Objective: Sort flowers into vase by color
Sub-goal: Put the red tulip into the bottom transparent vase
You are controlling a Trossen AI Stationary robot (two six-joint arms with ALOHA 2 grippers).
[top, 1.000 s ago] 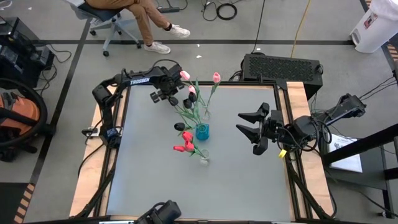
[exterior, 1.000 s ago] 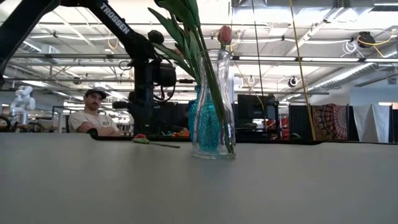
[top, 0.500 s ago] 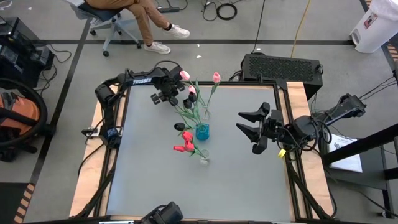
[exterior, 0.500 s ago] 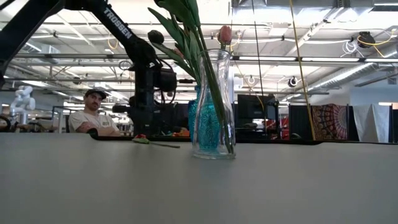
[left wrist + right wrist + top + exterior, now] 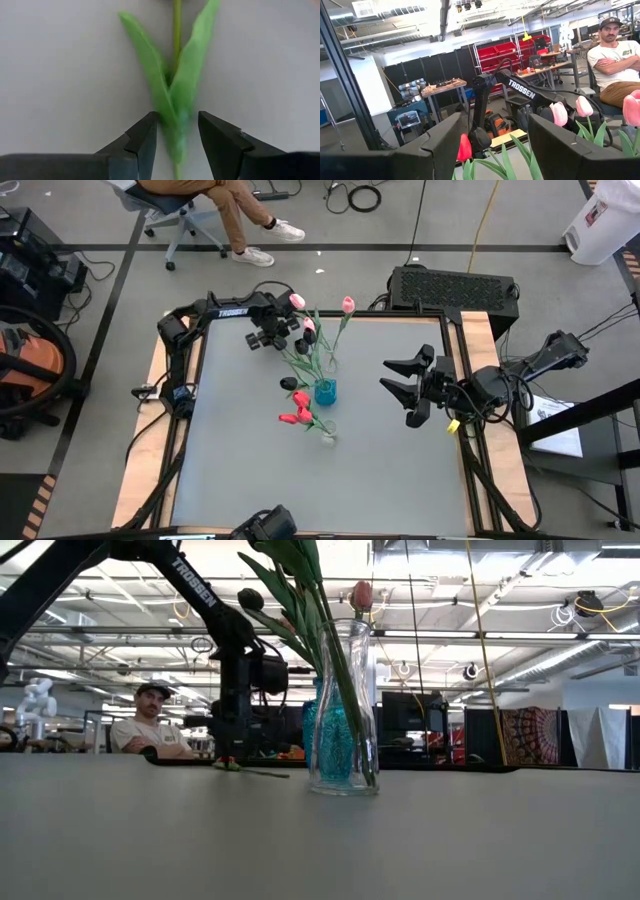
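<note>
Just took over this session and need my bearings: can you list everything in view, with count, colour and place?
Clear vases: two, one holding red tulips, one pink, table centre.
Blue vase: one, just behind the red tulips' vase, holding black tulips.
Loose tulip: one, green stem and leaves, flat on the table near the far edge.
Person: one, seated beyond the table.
Left gripper: open, straddling the loose tulip's stem.
Right gripper: open, waiting at the right side.

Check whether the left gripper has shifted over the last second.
Yes. In the low view the left gripper has moved down, nearer the table top.
</note>
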